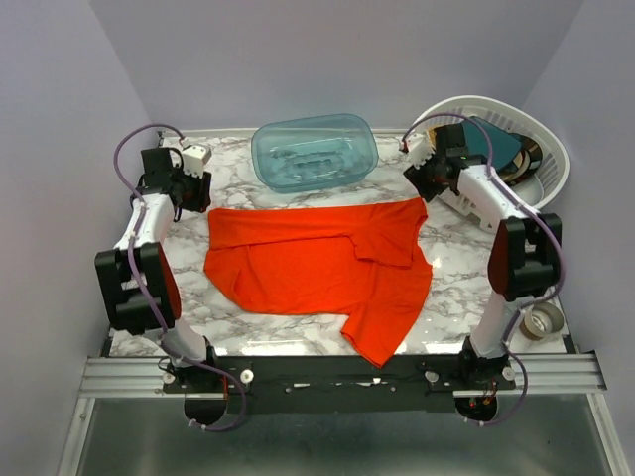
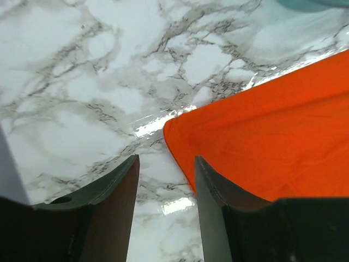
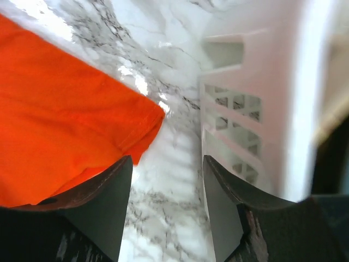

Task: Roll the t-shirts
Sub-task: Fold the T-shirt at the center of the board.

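1. The plain red-orange short-sleeved t-shirt of thin fabric (image 1: 317, 263) lies spread on the white marble-patterned counter (image 1: 456, 258) between the two arms; its far edge runs straight, extra layers are folded over toward the right, and one corner trails toward the near edge; no roll has been started.
2. The left hand (image 2: 166, 164) sits at the shirt's far-left corner with its fingers spread and nothing between them; the corner lies on the counter just below the gap.
3. The right hand (image 3: 168, 161) is likewise spread and empty at the far-right corner; the white slotted plastic laundry basket (image 1: 491, 101) stands close beside its outer finger.
4. Risk, as I judge it: thin cloth on a glossy counter may slide instead of turning over, so a roll begun from this edge could bunch up or skew.
5. If one hand pinches only the top layer, or the two hands move unevenly, the roll would likely come out tapered; the uneven folded layers add to this.
6. The right hand could knock the basket, and either hand could catch the translucent teal plastic tub (image 1: 316, 151) just beyond the far edge.
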